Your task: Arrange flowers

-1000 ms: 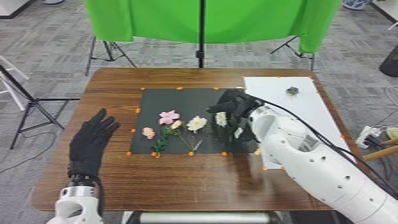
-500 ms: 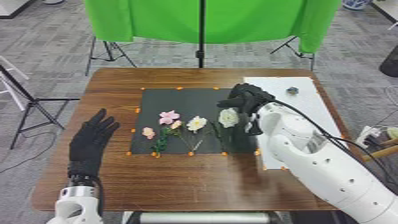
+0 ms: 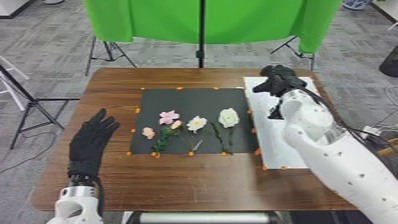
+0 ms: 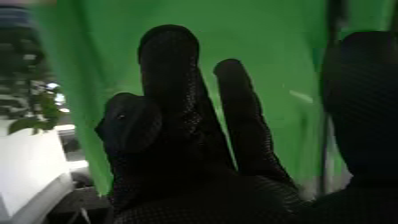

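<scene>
1. right hand (image 3: 282,80) is hovering, it seems, by the far right corner of the worktop (image 3: 204,180), over the far end of the white sheet (image 3: 280,145); its fingers are standing spread and straight, gripping no flower i can see.
2. left hand (image 3: 91,137) is waiting by the left edge, fingers apart.
3. on the dark mat (image 3: 178,102), pink flower (image 3: 168,117) and small pink flower (image 3: 148,133) are lying toward its left edge, white flower (image 3: 196,124) near the middle, large cream flower (image 3: 228,118) nearer its right edge.
4. my reading: arranging is well along; a next pick or a small straightening is probably coming.
5. doing it well means pinching a stem lightly, lowering it flat, releasing before lifting (petals are likely bruising easily, and glove fabric could be snagging leaves).
</scene>
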